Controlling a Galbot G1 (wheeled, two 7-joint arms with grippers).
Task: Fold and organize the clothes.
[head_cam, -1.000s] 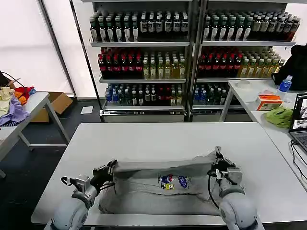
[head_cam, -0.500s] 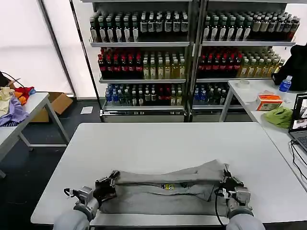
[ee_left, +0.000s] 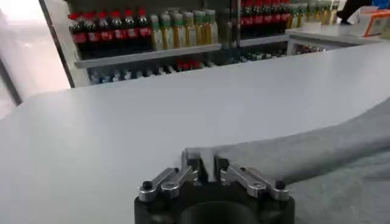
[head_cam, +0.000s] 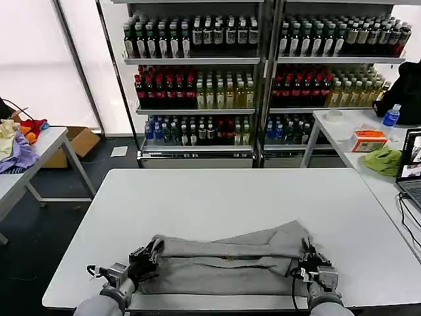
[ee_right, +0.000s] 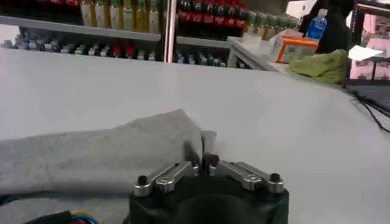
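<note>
White table (head_cam: 217, 197) bears grey shirt (head_cam: 223, 263), pinched between both end effectors.

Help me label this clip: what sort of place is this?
Probably a mock shop or test lab: tall metal shelves of bottled drinks behind a plain white table, plus a side desk with an open laptop.

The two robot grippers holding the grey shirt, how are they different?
The left gripper pinches the grey shirt at its left end; the right gripper pinches its right end. In the head view, the cloth at the right gripper lies in a flat, pointed flap, reaching farther back than at the left gripper. Both have their jaws shut on an edge, low near the white table's front.
</note>
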